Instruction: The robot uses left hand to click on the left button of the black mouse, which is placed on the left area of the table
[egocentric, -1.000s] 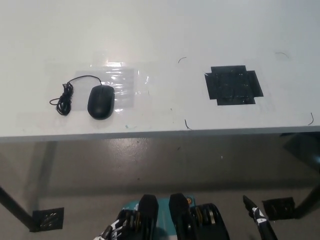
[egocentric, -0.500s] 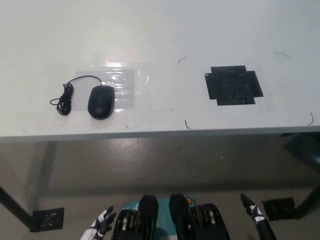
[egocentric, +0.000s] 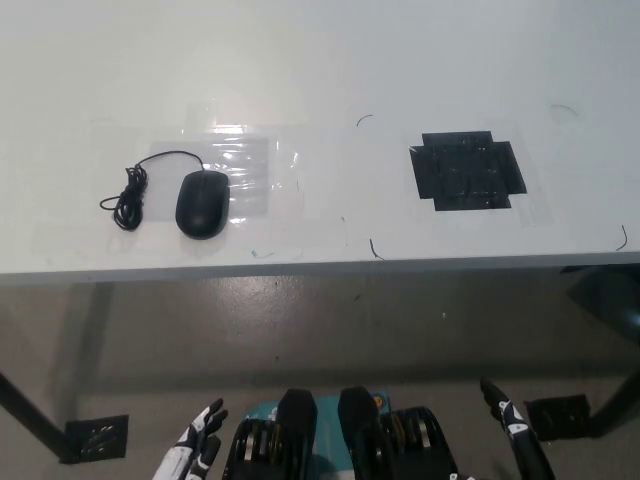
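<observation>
bright, even light — glare on table (egocentric: 330, 60)

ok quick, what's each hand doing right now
Left hand: open, holding nothing, low below the table edge.
Right hand: only partly in view at the bottom right; open, holding nothing.

There was one counter (egocentric: 320, 60). On it lay one mouse (egocentric: 202, 203), with one coiled cable (egocentric: 128, 195) beside it. One clear sheet (egocentric: 245, 170) was taped flat under the mouse, and one black tape patch (egocentric: 467, 171) sat on the right. Two hands showed below the counter: one white (egocentric: 192, 452), one black (egocentric: 515, 432).
</observation>
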